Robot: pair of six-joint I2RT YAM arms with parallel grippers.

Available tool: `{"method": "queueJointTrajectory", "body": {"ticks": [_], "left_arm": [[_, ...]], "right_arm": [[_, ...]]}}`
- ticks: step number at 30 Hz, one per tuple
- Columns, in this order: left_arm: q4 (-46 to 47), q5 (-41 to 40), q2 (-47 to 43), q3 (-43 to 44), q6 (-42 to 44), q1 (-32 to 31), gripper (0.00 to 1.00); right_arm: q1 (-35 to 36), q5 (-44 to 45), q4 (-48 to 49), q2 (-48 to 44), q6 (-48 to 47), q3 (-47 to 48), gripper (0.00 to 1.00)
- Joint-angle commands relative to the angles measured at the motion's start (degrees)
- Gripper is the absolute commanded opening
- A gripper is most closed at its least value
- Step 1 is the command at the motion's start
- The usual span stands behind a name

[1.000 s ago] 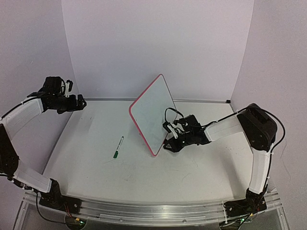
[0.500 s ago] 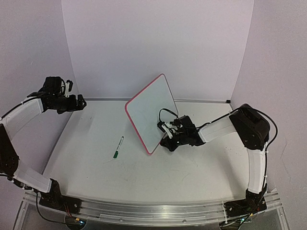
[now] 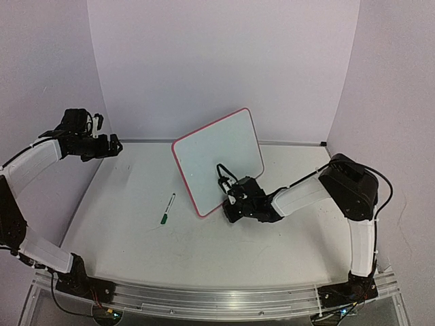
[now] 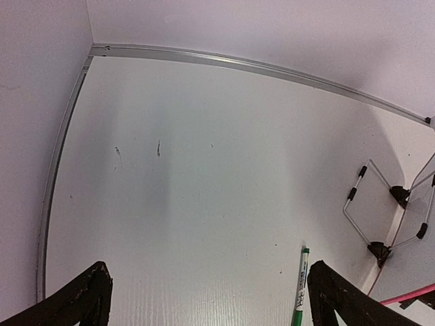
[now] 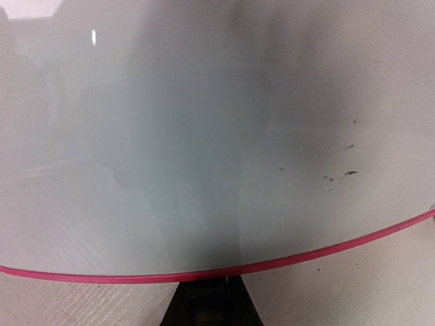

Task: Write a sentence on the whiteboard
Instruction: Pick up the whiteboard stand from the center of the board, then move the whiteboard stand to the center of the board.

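Right arm (image 3: 302,192) grips the red-pink-rimmed rectangular whiteboard (image 3: 217,159), tilted upright at mid-table.
Elbow up at the right, forearm low and stretched leftward, right jaws clamped on the board's lower edge. Left arm (image 3: 34,166) is raised over the far-left corner of the white table (image 3: 136,238), left jaws wide apart, holding nothing. Green marker pen (image 3: 167,208) lies left of the board.

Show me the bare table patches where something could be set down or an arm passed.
Free: the wide near strip between the green marker and the front rail; the back-left stretch from the left gripper to the whiteboard; the right rear corner behind the right arm. Crowded: the centre, where the right gripper clamps the whiteboard's lower edge.
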Motion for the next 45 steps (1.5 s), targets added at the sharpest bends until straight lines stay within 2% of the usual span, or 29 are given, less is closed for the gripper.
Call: {"method": "queueJointTrajectory", "body": {"ticks": [1,11,21,27,29,31,32,33,36,41,45], "left_arm": [[0.5,-0.3,-0.3,0.1,0.1,0.3,0.99],[0.5,0.7,-1.5,-0.3,-0.7,0.2,1.0],[0.4,1.6,-1.5,-0.6,-1.6,-0.3,0.99],[0.3,1.2,-1.3,-0.8,-1.6,-1.5,0.99],[0.2,0.8,-1.0,-0.9,-1.4,-2.3,0.99],[-0.1,0.1,-0.5,-0.8,-1.1,-3.3,0.99],[-0.2,-0.3,-0.2,-0.7,-1.0,-3.7,0.99],[-0.4,-0.8,0.0,-0.7,-0.9,-4.1,0.99],[-0.8,-2.8,0.4,-0.7,-1.1,-4.8,0.99],[-2.0,-5.6,1.3,0.0,-3.9,-6.2,1.0],[-2.8,-3.7,2.4,0.3,-7.0,-10.0,0.99]], "right_arm": [[1.7,14.3,-6.6,-2.2,14.7,0.9,0.0],[5.0,31.5,-23.7,1.1,33.7,9.0,0.0],[5.1,36.1,-37.4,3.9,53.6,15.0,0.0],[5.2,36.1,-39.2,5.3,55.2,17.3,0.0],[5.2,35.9,-39.2,4.7,54.4,17.2,0.2],[5.4,35.7,-38.7,3.9,53.1,17.0,0.5],[5.6,35.6,-38.2,3.3,52.0,16.6,0.62],[5.9,35.2,-37.4,2.7,50.8,16.1,0.68],[6.8,33.6,-35.3,0.6,48.4,14.4,0.8],[8.7,29.9,-32.2,-5.0,47.8,8.0,0.88],[10.4,29.2,-30.5,-11.8,47.1,2.4,0.95]]}}
